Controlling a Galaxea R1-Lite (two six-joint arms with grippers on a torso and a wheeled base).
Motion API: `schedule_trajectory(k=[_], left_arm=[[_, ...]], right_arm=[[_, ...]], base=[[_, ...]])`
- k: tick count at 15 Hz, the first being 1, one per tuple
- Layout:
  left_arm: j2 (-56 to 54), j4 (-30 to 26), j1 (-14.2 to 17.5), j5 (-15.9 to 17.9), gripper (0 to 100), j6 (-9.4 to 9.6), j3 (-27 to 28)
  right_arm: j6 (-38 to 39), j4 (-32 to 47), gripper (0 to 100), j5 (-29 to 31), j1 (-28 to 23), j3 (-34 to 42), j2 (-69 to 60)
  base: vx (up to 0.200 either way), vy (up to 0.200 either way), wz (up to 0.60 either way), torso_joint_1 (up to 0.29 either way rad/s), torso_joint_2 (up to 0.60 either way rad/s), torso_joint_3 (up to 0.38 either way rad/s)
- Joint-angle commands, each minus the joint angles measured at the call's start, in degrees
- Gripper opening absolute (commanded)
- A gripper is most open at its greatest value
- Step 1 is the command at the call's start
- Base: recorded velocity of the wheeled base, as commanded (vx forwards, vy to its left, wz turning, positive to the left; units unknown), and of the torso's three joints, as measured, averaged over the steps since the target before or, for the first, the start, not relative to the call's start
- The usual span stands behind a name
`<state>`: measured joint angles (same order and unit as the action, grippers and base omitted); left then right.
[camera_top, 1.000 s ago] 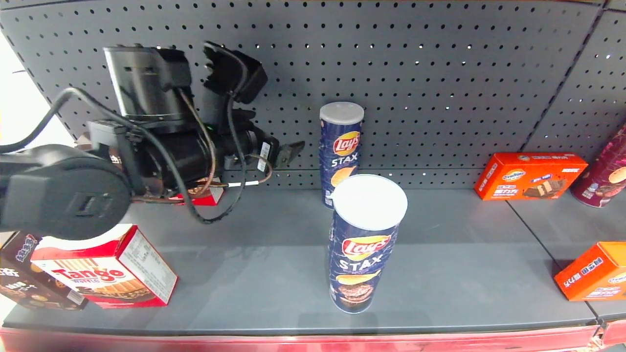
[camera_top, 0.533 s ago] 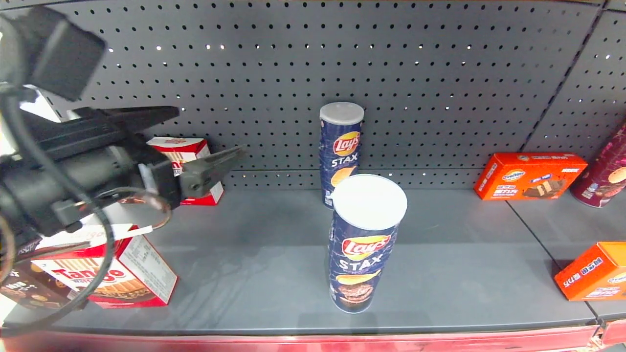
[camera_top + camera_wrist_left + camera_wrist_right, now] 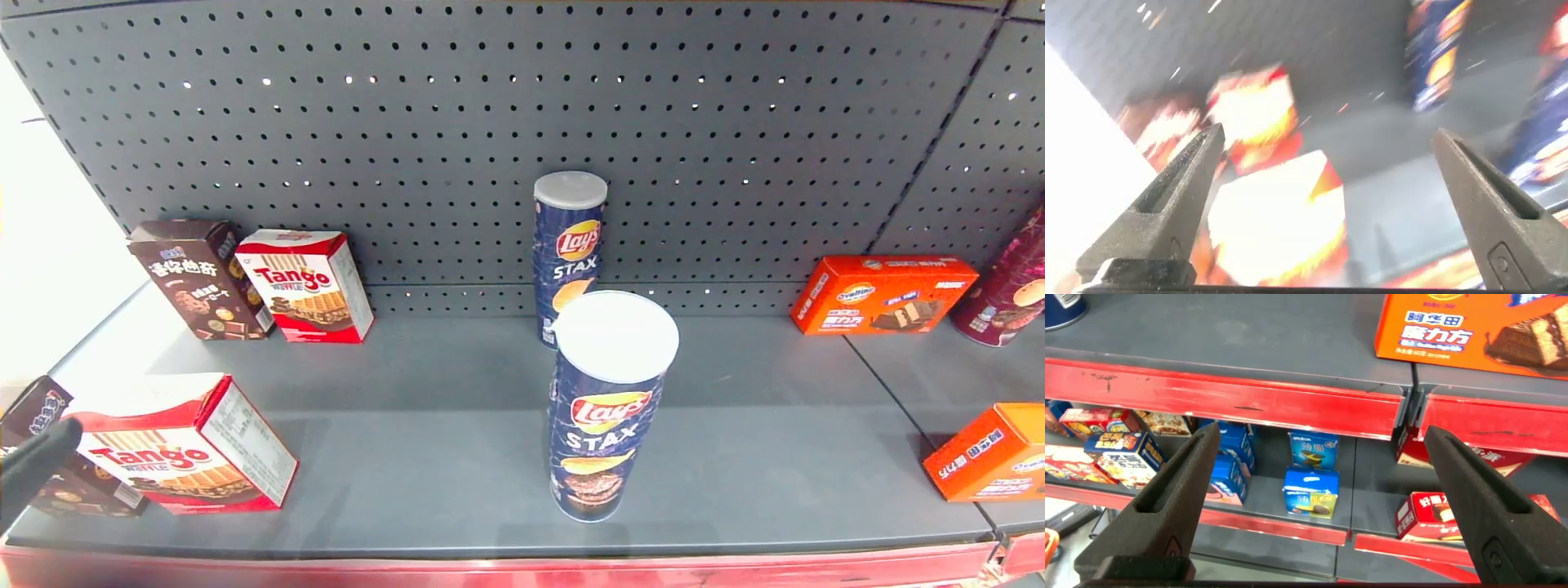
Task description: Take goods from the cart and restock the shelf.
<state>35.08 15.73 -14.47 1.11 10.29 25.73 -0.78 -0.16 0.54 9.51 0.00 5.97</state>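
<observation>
On the grey shelf [image 3: 441, 441] two dark blue chip cans stand upright, one in front [image 3: 608, 408] and one behind [image 3: 569, 253]. At the left, a red-and-white wafer box [image 3: 184, 449] sits at the front, and a second one [image 3: 306, 286] stands at the back beside a brown cookie box [image 3: 196, 278]. One dark finger [image 3: 37, 461] of my left arm shows at the lower left edge, in front of another brown box [image 3: 41, 408]. My left gripper [image 3: 1327, 135] is open and holds nothing; a blurred wafer box [image 3: 1274, 220] lies beyond it. My right gripper [image 3: 1321, 433] is open below the shelf's red edge [image 3: 1233, 392].
Orange boxes lie at the right, one at the back [image 3: 886, 294] and one at the front [image 3: 988, 453], with a maroon can [image 3: 1008, 290] at the far right. A perforated panel [image 3: 490, 98] backs the shelf. Lower shelves hold small blue boxes [image 3: 1310, 490].
My left arm has drawn back from the rear left of the shelf toward the lower left, uncovering the back wafer box and the brown cookie box. The goods have not moved.
</observation>
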Motion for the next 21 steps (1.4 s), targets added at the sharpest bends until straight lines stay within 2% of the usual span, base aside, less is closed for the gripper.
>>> schedule_trajectory(k=[1,2,3,5,8,9,10,11,13,17,18,19,20,21], left_arm=[[-12.67,0.36,10.25,4.87,100,-0.97,-10.27],[-18.12,0.36,12.27,5.66,100,-1.85,-15.98],[-21.46,0.45,12.89,5.66,100,-1.94,-19.85],[-28.76,-0.43,12.27,5.39,100,-1.94,-25.73],[-30.69,-8.08,11.48,5.66,100,-1.94,-25.73],[-31.13,-12.47,12.80,5.92,100,-2.03,-25.73],[-31.22,-12.12,16.67,6.10,100,-2.20,-25.73],[-31.39,-11.95,15.61,6.19,100,-2.64,-25.73],[-35.08,-11.95,14.56,6.19,100,-5.37,-25.73],[-35.08,-11.95,14.56,6.19,100,-5.19,-25.73],[-35.08,-11.95,14.47,7.15,100,-8.97,-25.73],[-35.08,-11.95,14.47,7.77,100,-10.03,-25.73],[-35.08,-12.21,14.56,3.37,100,-12.84,-25.73],[-35.08,-12.47,14.47,-2.34,100,-14.24,-25.73]], right_arm=[[-0.01,-0.02,100,-0.01,0.07,0.00,0.09],[-0.01,-0.02,100,-0.01,0.07,0.00,0.09],[-0.01,-0.02,100,-0.01,0.07,0.00,0.09],[-0.01,-0.02,100,-0.01,0.07,0.00,0.09],[-0.01,-0.02,100,-0.01,0.07,0.00,0.09],[-0.01,-0.02,100,-0.01,0.07,0.00,0.09],[-0.01,-0.02,100,-0.01,0.07,0.00,0.09],[-0.01,-0.02,100,-0.01,0.07,0.00,0.09],[-0.01,-0.02,100,-0.01,0.07,0.00,0.09],[-0.01,-0.02,100,-0.01,0.07,0.00,0.09],[-0.01,-0.02,100,-0.01,0.07,0.00,0.09],[-0.01,-0.02,100,-0.01,0.07,0.00,0.09],[-0.01,-0.02,100,-0.01,0.07,0.00,0.09],[-0.01,-0.02,100,-0.01,0.07,0.00,0.09]], base=[[0.000,0.000,0.00,0.000,0.00,0.000],[0.000,0.000,0.00,0.000,0.00,0.000],[0.000,0.000,0.00,0.000,0.00,0.000],[0.000,0.000,0.00,0.000,0.00,0.000],[0.000,0.000,0.00,0.000,0.00,0.000],[0.000,0.000,0.00,0.000,0.00,0.000],[0.000,0.000,0.00,0.000,0.00,0.000],[0.000,0.000,0.00,0.000,0.00,0.000],[0.000,0.000,0.00,0.000,0.00,0.000],[0.000,0.000,0.00,0.000,0.00,0.000],[0.000,0.000,0.00,0.000,0.00,0.000],[0.000,0.000,0.00,0.000,0.00,0.000],[0.000,0.000,0.00,0.000,0.00,0.000],[0.000,0.000,0.00,0.000,0.00,0.000]])
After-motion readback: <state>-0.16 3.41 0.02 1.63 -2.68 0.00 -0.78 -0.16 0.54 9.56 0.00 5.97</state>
